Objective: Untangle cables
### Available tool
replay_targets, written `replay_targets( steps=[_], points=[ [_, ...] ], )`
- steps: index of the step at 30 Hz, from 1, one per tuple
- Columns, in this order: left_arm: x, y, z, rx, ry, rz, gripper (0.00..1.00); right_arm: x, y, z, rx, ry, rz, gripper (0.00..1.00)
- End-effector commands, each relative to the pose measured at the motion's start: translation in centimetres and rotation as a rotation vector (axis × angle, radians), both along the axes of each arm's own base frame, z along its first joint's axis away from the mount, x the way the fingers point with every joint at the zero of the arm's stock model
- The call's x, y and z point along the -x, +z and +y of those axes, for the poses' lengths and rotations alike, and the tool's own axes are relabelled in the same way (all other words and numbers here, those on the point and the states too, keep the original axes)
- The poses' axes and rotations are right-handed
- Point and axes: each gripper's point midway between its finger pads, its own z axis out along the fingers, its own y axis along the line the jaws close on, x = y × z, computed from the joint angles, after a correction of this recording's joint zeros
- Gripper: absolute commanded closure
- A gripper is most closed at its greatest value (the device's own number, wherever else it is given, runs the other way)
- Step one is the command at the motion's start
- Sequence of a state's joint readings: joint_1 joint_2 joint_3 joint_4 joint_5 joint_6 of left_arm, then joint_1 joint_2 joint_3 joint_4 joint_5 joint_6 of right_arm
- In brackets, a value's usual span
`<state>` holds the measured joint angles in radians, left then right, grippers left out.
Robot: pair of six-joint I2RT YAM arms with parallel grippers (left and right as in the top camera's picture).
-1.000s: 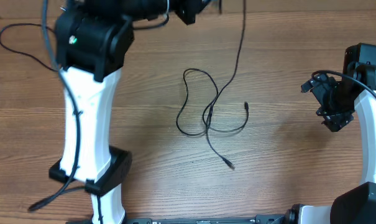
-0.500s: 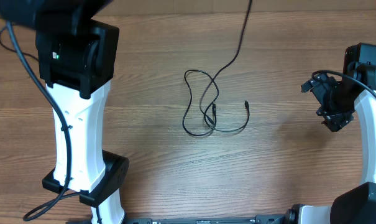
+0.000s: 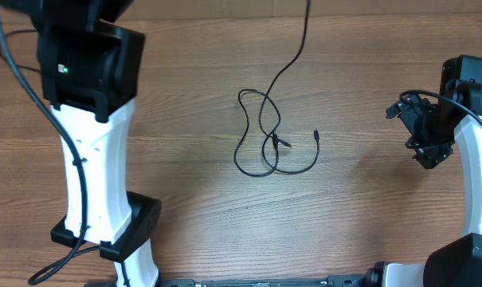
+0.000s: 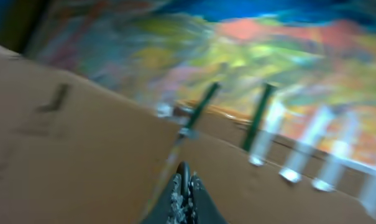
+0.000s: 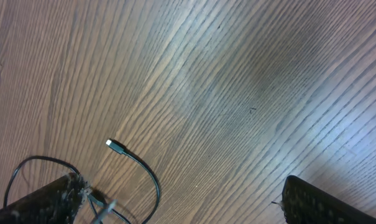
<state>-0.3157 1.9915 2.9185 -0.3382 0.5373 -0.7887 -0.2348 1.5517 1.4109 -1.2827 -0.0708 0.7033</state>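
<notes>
Cables (image 3: 260, 139) lie mid-table on the wood-grain table (image 3: 368, 215): a loose loop w/ a crossover near its middle. One strand runs toward the far edge and out of view. Thin, black, limp cord, v. light. It'll prob. drag and flop rather than hold shape, and could slip through a weak pinch. Best hold, I'd say, is just behind a plug (image 5: 111, 144), which is small, silvery, stiffer than the cord, and lies right of the loop. Left gripper (image 4: 183, 185): fingers pressed together, apparently on a thin cord, tho that view's blurred. Right gripper (image 5: 181, 186): fingers wide apart, empty, well right of the tangle.
</notes>
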Motion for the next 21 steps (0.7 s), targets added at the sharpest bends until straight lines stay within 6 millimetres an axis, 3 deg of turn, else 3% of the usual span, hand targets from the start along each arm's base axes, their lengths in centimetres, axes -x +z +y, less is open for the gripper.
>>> replay_targets(
  steps=[1, 5, 12, 17, 21],
  points=[
    [-2.6, 0.6, 4.9, 0.061, 0.215, 0.02, 0.96, -0.2, 0.2, -0.3, 0.01, -0.008, -0.005, 0.0],
    [-3.3, 1.8, 9.3, 0.139, 0.27, 0.02, 0.96, -0.2, 0.2, -0.3, 0.01, -0.008, -0.005, 0.0],
    [-4.8, 1.3, 15.4, 0.236, 0.337, 0.118, 0.96, -0.2, 0.2, -0.3, 0.01, -0.008, -0.005, 0.0],
    [-6.3, -0.6, 18.1, 0.208, 0.427, 0.194, 0.96, -0.2, 0.2, -0.3, 0.01, -0.008, -0.005, 0.0],
    [-8.1, -4.1, 21.6, 0.191, 0.535, 0.341, 0.96, -0.2, 0.2, -0.3, 0.01, -0.008, -0.005, 0.0]
  ],
)
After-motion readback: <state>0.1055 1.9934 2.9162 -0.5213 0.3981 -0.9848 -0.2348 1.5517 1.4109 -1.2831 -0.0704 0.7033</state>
